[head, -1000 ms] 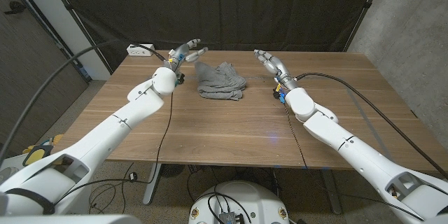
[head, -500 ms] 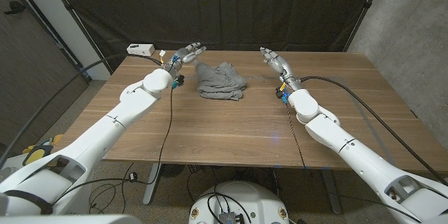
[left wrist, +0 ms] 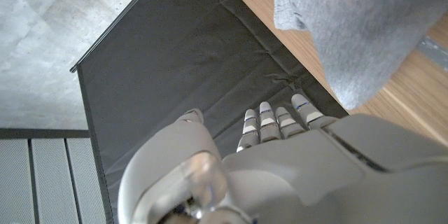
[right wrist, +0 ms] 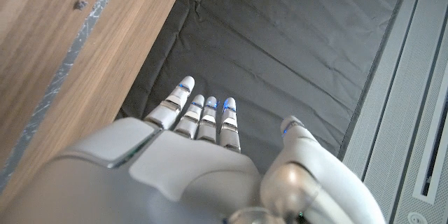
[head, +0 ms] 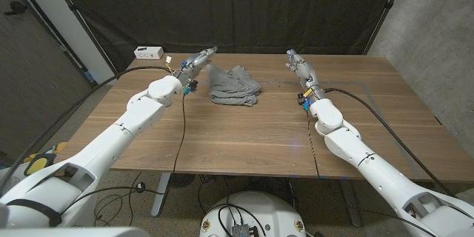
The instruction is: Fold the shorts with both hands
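The grey shorts (head: pixel 233 84) lie bunched and creased on the far middle of the wooden table (head: pixel 259 129). My left hand (head: pixel 198 58) hovers just left of them near the back edge, fingers straight and holding nothing. My right hand (head: pixel 298 64) hovers to the right of the shorts, well apart from them, fingers straight and holding nothing. In the left wrist view the left hand (left wrist: pixel 280 147) has its fingers extended, and a corner of the grey shorts (left wrist: pixel 357 28) lies on the wood beyond them. The right wrist view has the right hand (right wrist: pixel 203 140) with straight fingers beside the table (right wrist: pixel 56 63).
A white power strip (head: pixel 149 52) lies at the table's far left corner. Black cables (head: pixel 355 92) trail from both wrists across the table. A dark curtain (head: pixel 244 7) hangs behind the table, with a concrete wall (head: pixel 437 37) to the right.
The left hand has turned to point toward the table's far edge and its fingers have straightened, and the right hand has moved outward. The shorts have not moved.
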Controlling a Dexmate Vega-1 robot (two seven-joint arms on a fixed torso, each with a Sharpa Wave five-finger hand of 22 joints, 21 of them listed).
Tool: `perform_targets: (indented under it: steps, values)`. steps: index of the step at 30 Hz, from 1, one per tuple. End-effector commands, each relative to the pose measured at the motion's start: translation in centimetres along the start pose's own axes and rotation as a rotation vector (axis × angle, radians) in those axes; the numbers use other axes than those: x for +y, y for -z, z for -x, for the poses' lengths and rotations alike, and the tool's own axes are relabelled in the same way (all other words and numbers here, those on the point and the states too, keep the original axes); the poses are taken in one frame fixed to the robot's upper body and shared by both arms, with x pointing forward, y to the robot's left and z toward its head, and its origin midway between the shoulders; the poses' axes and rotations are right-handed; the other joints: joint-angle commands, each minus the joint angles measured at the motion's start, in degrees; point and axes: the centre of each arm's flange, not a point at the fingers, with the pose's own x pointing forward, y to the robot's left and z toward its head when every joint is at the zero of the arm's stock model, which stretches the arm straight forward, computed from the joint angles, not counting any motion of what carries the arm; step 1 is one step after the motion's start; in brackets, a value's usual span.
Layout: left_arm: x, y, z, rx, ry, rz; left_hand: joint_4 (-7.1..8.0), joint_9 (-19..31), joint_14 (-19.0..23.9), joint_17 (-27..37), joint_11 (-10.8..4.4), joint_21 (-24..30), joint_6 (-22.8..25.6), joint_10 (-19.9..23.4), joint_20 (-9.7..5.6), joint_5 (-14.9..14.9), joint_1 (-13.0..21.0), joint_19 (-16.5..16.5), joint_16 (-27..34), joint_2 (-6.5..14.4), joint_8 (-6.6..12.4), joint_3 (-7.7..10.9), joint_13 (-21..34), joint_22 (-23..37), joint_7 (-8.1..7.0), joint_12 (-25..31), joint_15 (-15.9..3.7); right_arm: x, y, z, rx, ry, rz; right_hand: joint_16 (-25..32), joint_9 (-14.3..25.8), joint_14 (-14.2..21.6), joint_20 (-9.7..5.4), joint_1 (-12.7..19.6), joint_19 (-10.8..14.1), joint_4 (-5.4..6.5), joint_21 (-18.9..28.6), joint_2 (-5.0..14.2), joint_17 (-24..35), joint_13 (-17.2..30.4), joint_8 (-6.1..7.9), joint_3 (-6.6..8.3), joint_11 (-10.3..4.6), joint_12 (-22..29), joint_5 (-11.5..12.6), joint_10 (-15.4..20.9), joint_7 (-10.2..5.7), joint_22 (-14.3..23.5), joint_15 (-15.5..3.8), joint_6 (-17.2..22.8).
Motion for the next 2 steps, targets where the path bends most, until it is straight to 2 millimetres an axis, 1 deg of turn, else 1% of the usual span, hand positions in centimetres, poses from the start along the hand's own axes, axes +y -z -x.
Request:
perform_targets:
  steps: [1, 2]
  values:
    - [-0.31, 2.62, 1.45, 0.008, -0.021, 0.173, 0.16, 0.0, -1.0, 0.2, -0.33, -0.2, -1.7, -1.6, -1.15, 0.7, -2.2, -0.5, 0.4, 0.2, -0.48, 1.4, -0.1, 0.2, 0.04, -0.4, -0.39, 0.09, 0.37, 2.17, -0.047, 0.083, -0.053, 0.2, 0.0, 0.1, -0.7, -0.3, 0.1, -0.13, -0.1, -0.26, 0.1, 0.1, 0.08, -0.28, 0.39, 0.1, 0.4, 0.1, 0.6, 0.2, 0.29, 0.1]
    - [-0.3, 2.71, 1.64, 0.01, -0.023, 0.174, 0.15, 0.0, -1.1, 0.2, -0.34, -0.3, -1.8, -1.6, -1.15, 0.7, -2.3, -0.6, 0.4, 0.1, -0.45, 1.47, -0.1, 0.2, 0.02, -0.3, -0.35, 0.15, 0.28, 2.22, -0.037, 0.084, -0.071, 0.2, 0.0, 0.1, -0.76, -0.3, 0.0, -0.13, -0.1, -0.29, 0.1, 0.1, 0.07, -0.32, 0.34, 0.0, 0.5, 0.0, 0.55, 0.2, 0.28, 0.0]
